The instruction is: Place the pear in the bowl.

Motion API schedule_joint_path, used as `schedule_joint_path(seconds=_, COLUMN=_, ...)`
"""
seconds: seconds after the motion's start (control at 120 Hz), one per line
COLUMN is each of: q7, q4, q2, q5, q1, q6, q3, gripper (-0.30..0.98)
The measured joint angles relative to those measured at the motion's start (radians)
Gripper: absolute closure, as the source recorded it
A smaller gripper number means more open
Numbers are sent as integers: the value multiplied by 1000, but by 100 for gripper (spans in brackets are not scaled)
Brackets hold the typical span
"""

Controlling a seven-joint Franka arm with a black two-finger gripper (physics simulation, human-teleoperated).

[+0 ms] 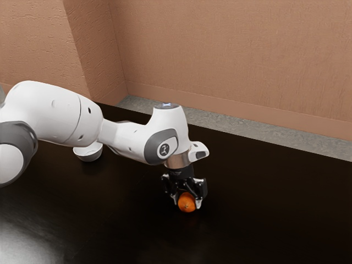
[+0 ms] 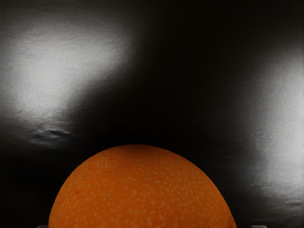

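Observation:
The gripper (image 1: 187,200) points down with its fingers open, standing on two sides of a round orange fruit (image 1: 187,204). No pear shape is visible; this fruit looks like an orange. In the wrist view the speckled fruit (image 2: 142,190) bulges up at the lower edge, with slivers of the fingertips low on both sides and a narrow gap at one of them. Whether the fruit rests on the table cannot be told for certain. The white bowl (image 1: 88,154) stands toward the exterior view's left, its rim partly hidden by the arm.
The dark, glossy table (image 1: 264,214) extends around the fruit, with bright reflections on its surface. My arm's links pass above the table between bowl and fruit. Beyond the table's far edge are a grey floor strip (image 1: 236,130) and a brownish wall (image 1: 231,60).

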Motion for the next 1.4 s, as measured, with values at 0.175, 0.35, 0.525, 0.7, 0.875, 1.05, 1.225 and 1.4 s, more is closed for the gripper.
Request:
schedule_joint_path(seconds=0.175, q7=12, q4=0, q2=0, q5=-9, q1=0, q6=-3, q3=1, gripper=28)
schedule_joint_path(seconds=0.35, q7=16, q4=0, q2=-7, q5=-5, q1=1, q6=-7, q3=1, gripper=37)
schedule_joint_path(seconds=0.525, q7=8, q4=-2, q2=-44, q5=9, q1=1, q6=-31, q3=15, gripper=52)
schedule_joint_path(seconds=0.7, q7=-12, q4=-5, q2=-134, q5=34, q1=1, q6=-101, q3=123, gripper=67)
schedule_joint_path(seconds=0.875, q7=-10, q4=-5, q2=-223, q5=46, q1=0, q6=-195, q3=350, gripper=63)
schedule_joint_path(seconds=1.05, q7=31, q4=-5, q2=-241, q5=42, q1=5, q6=-263, q3=575, gripper=59)
schedule_joint_path(seconds=1.225, q7=79, q4=4, q2=-219, q5=38, q1=5, q6=-292, q3=665, gripper=58)
schedule_joint_path(seconds=1.4, q7=128, q4=96, q2=-130, q5=29, q1=44, q6=-303, q3=674, gripper=57)
